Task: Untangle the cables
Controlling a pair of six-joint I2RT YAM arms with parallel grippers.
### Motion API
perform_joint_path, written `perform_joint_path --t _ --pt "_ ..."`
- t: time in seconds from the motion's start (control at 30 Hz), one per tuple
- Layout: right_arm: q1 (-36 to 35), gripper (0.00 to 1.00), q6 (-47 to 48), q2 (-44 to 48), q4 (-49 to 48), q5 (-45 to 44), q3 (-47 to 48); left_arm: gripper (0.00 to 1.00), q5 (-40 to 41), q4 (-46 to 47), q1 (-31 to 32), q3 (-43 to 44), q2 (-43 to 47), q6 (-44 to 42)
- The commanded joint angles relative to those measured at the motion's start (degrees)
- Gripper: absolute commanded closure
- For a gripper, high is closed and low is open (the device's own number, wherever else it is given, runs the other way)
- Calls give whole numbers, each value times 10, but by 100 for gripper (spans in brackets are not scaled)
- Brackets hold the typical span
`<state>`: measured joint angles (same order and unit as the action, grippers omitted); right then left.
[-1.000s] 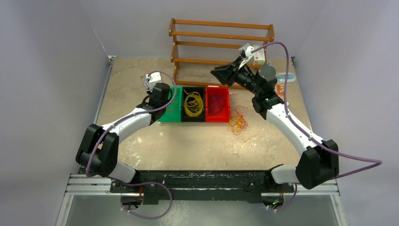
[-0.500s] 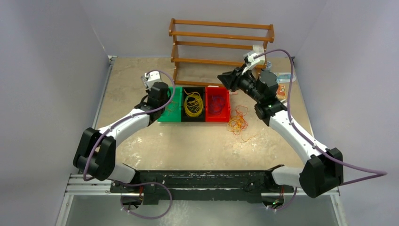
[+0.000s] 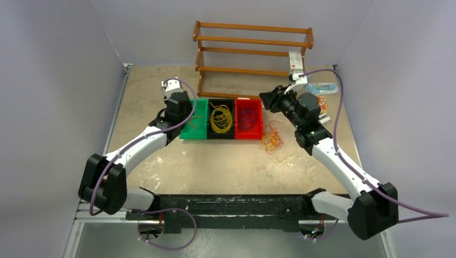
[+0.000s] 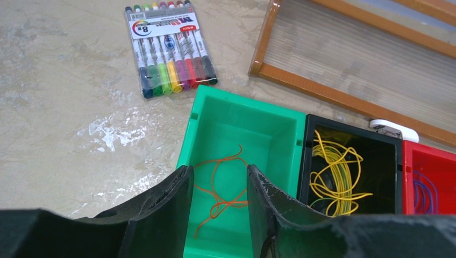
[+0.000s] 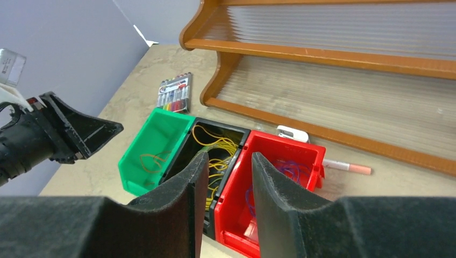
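Strands apparently go by colour into the green bin (image 3: 193, 133), black bin (image 3: 221, 135) and red bin (image 3: 248, 134) at centre frame, so the unsorted cables (image 3: 271, 138) lie tangled on the tabletop (image 3: 215, 166) just right of them, with the left end effector (image 4: 218, 173) and right end effector (image 5: 230, 157) both part-open and empty.

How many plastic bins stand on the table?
3, side by side before the wooden rack: the green bin at the left, the black bin in the middle, the red bin at the right. None seems hidden.
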<state>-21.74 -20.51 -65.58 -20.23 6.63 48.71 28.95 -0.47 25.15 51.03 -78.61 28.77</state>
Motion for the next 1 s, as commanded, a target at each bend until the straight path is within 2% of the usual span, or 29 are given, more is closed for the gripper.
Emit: perform_joint_path --t 0.0,0.33,0.97 --pt "-2 61 -27 35 -13 -69 -13 58 -3 20 -2 15 37 -2" --pt "-2 55 -51 69 16 -169 -28 53 10 12 -3 18 63 -7" --pt "-2 54 -48 85 10 -183 -37 53 14 10 -2 23 75 -7"
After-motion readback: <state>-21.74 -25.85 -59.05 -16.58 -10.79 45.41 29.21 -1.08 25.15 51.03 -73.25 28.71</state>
